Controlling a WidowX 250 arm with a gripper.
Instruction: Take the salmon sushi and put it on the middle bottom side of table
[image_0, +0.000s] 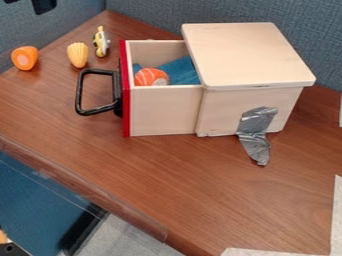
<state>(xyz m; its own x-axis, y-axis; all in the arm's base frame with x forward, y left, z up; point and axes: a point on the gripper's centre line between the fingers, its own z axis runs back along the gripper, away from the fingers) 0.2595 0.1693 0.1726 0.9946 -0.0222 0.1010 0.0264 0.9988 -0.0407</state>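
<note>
A wide stretch of brown tabletop (180, 175) runs from the wooden drawer box (254, 57) to the table's slanting front edge (87, 187), while behind the box rises a gray-blue partition (147, 15) and the black handle (80, 92) juts out on the left. The salmon sushi (151, 77) sits inside the open drawer, beside blue cloth (179, 71), below and to the right of the black gripper (44, 6) at the upper left, whose opening and any hold cannot be told.
</note>
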